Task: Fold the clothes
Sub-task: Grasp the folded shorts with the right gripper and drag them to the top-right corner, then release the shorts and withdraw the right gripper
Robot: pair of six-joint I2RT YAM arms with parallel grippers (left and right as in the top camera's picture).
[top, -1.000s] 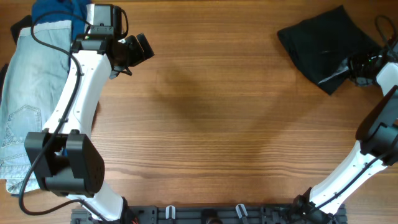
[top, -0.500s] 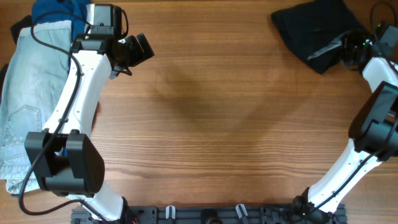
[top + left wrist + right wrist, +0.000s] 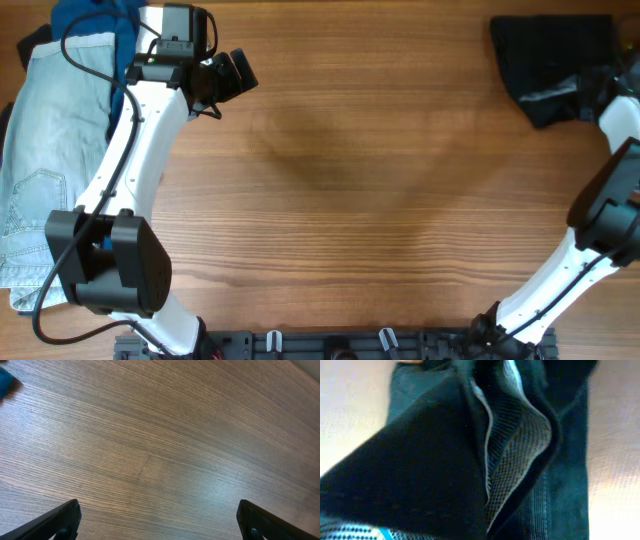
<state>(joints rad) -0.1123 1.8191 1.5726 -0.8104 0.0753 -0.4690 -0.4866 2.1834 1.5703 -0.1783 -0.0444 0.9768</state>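
Note:
The black garment [image 3: 550, 45] lies bunched at the table's far right corner. My right gripper [image 3: 592, 88] is at its near right edge and holds it. The right wrist view is filled with its black folds [image 3: 420, 460] and pale grey mesh lining [image 3: 520, 455], and the fingers are hidden there. Faded light-blue jeans [image 3: 50, 150] lie along the left edge, with a dark-blue piece [image 3: 90, 15] above them. My left gripper [image 3: 236, 74] is open and empty over bare wood, its fingertips wide apart in the left wrist view [image 3: 160, 525].
The wooden table [image 3: 350, 200] spans the overhead view. A dark cloth edge [image 3: 30, 48] shows beside the jeans at the far left. A scrap of blue cloth [image 3: 4, 380] shows at the top left of the left wrist view. The arm bases stand at the near edge.
The right gripper has pulled the black garment to the right and toward the far right corner. The left gripper has shifted slightly to the right.

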